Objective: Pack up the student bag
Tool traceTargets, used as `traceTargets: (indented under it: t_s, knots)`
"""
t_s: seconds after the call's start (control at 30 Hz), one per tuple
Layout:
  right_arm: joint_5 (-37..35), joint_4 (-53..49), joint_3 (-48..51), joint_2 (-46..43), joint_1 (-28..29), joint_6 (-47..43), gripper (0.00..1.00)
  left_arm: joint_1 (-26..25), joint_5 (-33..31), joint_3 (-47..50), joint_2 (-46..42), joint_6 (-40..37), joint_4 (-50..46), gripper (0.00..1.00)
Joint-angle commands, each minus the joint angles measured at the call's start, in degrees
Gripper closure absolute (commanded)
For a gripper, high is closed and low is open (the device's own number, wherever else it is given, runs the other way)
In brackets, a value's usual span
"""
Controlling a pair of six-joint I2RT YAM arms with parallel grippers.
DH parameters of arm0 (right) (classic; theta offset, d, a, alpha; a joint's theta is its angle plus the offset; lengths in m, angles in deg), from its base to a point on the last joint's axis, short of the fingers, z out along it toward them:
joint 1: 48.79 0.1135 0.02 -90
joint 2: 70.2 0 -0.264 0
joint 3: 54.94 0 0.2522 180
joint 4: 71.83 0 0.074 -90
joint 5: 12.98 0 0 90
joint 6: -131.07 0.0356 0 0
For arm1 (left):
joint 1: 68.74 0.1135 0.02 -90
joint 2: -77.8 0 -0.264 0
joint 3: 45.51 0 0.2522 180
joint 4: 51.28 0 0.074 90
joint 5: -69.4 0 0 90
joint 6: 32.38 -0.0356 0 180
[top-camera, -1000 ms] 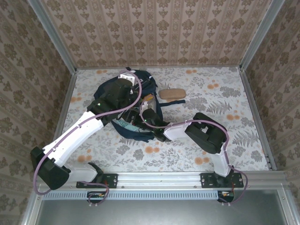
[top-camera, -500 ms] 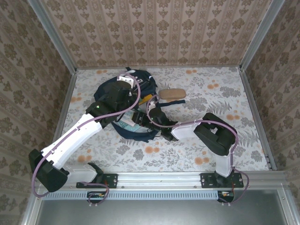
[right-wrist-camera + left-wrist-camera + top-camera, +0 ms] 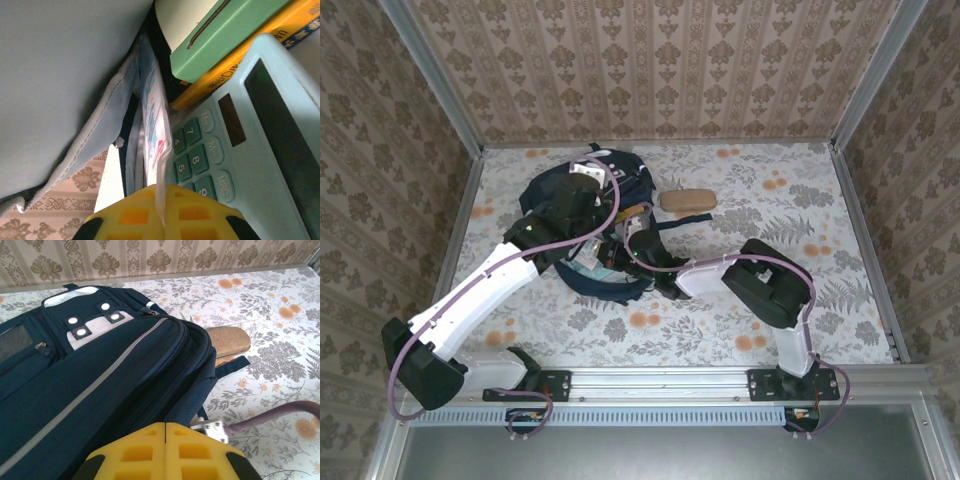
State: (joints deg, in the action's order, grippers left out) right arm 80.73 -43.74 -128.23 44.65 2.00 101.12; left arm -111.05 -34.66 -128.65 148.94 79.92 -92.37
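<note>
At the table's left side, left gripper: its 2 yellow fingers are pressed flat together with no gap, high up at the bag's upper panel. I cannot tell whether a fold of cloth is caught between them.
Bag: it lies left of centre toward the far wall, with a wrist on each side and its mouth turned toward the right arm.
Bag mouth risk: if the left fingers hold no cloth, or lose it, the upper panel would likely drop onto the right wrist and close the opening.
Lining: pale grey cloth hangs close over the load and leaves a tight slot.
Plastic sleeve: clear film over a printed sheet, standing on edge between the lining and the calculator.
Right gripper: inside the mouth, its 2 fingers are closed narrow on the sleeve's thin edge.
Sleeve risk: the film is slick and limp, so a push may buckle it and a pull may slide it out of the pinch.
Calculator: pale blue, keys showing, just beside the sleeve.
Green book and yellow book: stacked behind the calculator.
Load risk: a sideways move of the fingers could drag the calculator out or snag the lining.
Brown case: on the table just right of the bag, outside it. A shifting bag could shove it away.
</note>
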Motion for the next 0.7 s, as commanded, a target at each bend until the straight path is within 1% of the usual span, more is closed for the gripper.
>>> traceTargets:
  t_s: [0.0,0.03,0.07,0.13,0.17,0.2,0.37,0.4,0.47,0.53,0.67]
  knots:
    - [0.5,-1.0,-4.0,4.5,1.7,0.4,1.00,-0.4,0.7,-0.8,-2.3,0.3,5.5,1.00]
    - [0.7,-1.1,-4.4,4.9,1.7,0.6,1.00,-0.5,0.6,-0.7,-2.4,0.3,5.4,1.00]
    - [0.8,-0.9,-4.4,5.1,1.8,0.5,0.97,-0.5,0.4,-0.6,-2.5,0.2,5.4,1.00]
    - [0.4,-1.3,-3.4,3.9,1.8,-0.4,0.76,-0.4,0.1,-0.3,-2.7,0.1,5.4,1.00]
    - [-0.1,-2.2,-2.6,2.8,1.7,-1.4,0.67,-0.4,-0.2,0.0,-3.0,0.1,5.6,1.00]
    - [-0.8,-3.6,-1.7,1.3,1.6,-2.4,0.61,-0.5,-0.4,0.4,-3.2,0.2,5.8,1.00]
    - [-3.8,-9.9,3.1,-6.7,1.3,-6.4,0.41,-0.4,-1.0,2.3,-4.1,0.4,6.4,1.00]
    - [-4.5,-10.9,4.4,-8.4,1.2,-6.8,0.38,-0.4,-1.2,2.7,-4.4,0.5,6.3,1.00]
    - [-5.5,-12.5,6.6,-11.2,0.9,-7.5,0.35,-0.3,-1.8,3.8,-5.2,0.6,6.1,0.99]
    - [-6.0,-13.0,9.3,-13.8,0.6,-7.7,0.32,-0.2,-2.5,4.9,-6.4,0.7,5.7,0.91]
    - [-6.5,-12.9,15.1,-18.8,-0.8,-7.5,0.32,-0.1,-2.1,7.8,-9.2,0.5,4.1,0.84]
